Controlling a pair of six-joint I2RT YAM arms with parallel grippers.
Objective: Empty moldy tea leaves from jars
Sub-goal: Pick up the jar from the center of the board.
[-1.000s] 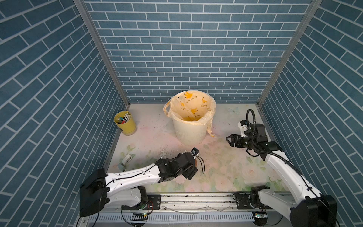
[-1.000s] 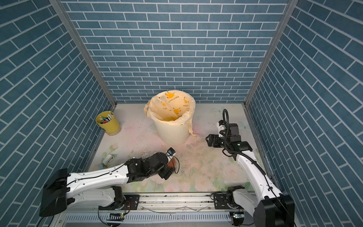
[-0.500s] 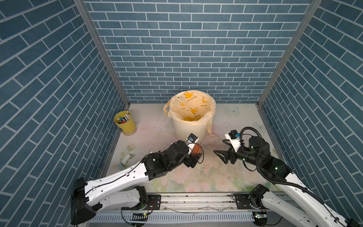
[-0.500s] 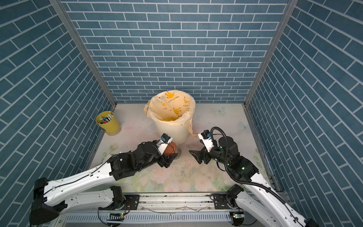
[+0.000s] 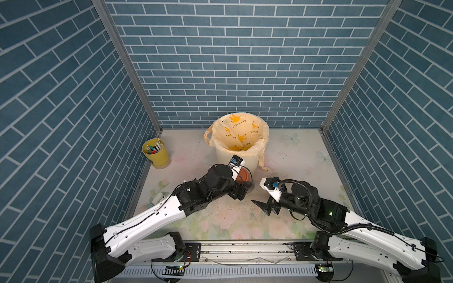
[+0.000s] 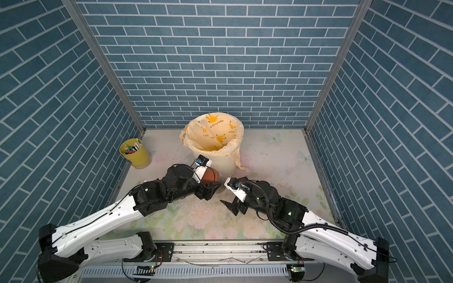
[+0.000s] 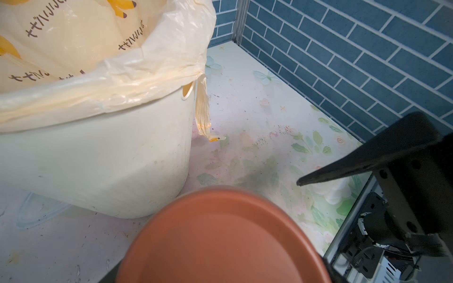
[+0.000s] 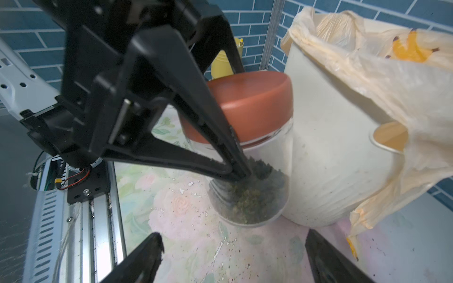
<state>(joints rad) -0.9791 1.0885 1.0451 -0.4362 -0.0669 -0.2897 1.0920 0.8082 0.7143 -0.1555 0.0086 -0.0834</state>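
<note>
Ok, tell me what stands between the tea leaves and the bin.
The reddish-brown lid is on the jar, shutting the moldy tea leaves in. The left gripper holds the jar beside the bin, below its rim. Nothing visible stands between the open right gripper and the lid.

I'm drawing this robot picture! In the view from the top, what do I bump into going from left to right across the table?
Yellow cup of pens → jar → right end effector. I skipped the bin, because it overlaps the jar in this picture.
</note>
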